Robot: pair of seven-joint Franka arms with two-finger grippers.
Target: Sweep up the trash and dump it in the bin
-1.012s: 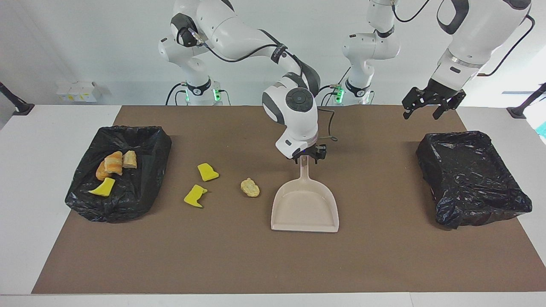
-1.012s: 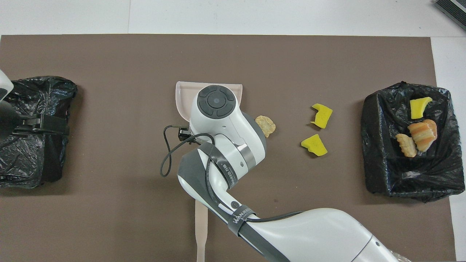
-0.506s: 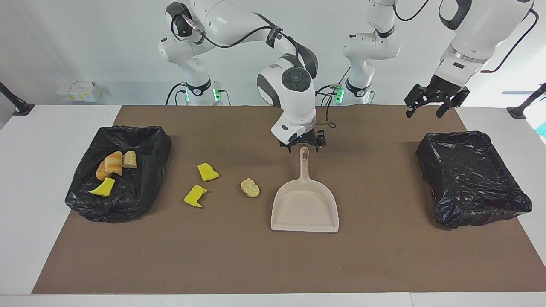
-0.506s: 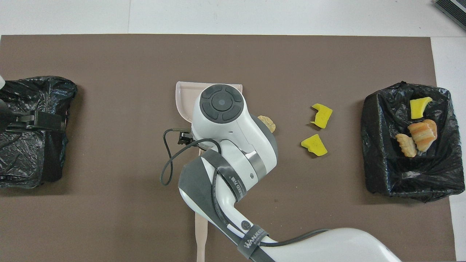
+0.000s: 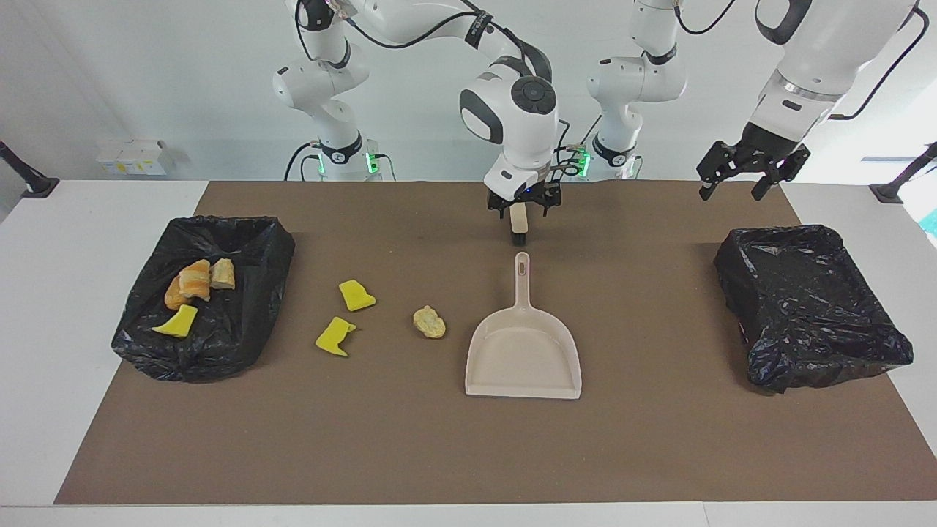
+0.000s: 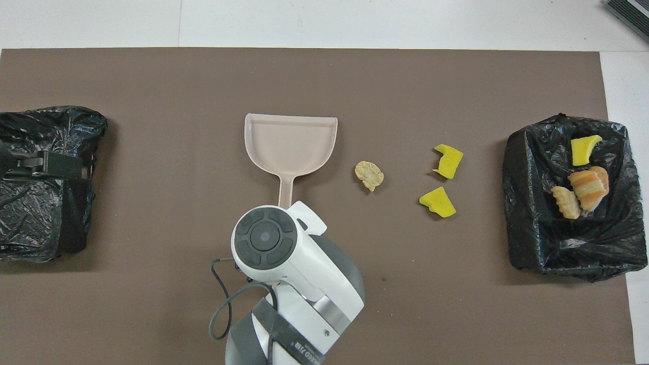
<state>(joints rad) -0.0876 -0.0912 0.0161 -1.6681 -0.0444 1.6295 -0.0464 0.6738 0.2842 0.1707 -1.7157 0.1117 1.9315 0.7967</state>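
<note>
Loose trash lies on the brown mat: two yellow sponge chunks (image 5: 356, 295) (image 5: 334, 337) and a tan lump (image 5: 429, 322) (image 6: 369, 175), beside the beige dustpan (image 5: 523, 351) (image 6: 290, 139). The dustpan lies flat with its handle toward the robots. The black-lined bin (image 5: 249, 227) (image 6: 532, 243) at the right arm's end holds bread lumps (image 5: 194, 279) and a yellow chunk (image 5: 177, 322). My right gripper (image 5: 524, 211) hangs open, holding nothing, over the beige brush (image 5: 519, 223), which the arm hides in the overhead view. My left gripper (image 5: 729, 195) waits open in the air.
A second black-lined bin (image 5: 812, 307) (image 6: 45, 213) sits at the left arm's end of the table with nothing showing in it; the left gripper hovers high over its middle. The brown mat (image 5: 410, 439) covers most of the white table.
My right gripper let go of the dustpan handle, rose and drew back toward the robots until it hung over the brush. The dustpan stayed put. The left gripper rose slightly.
</note>
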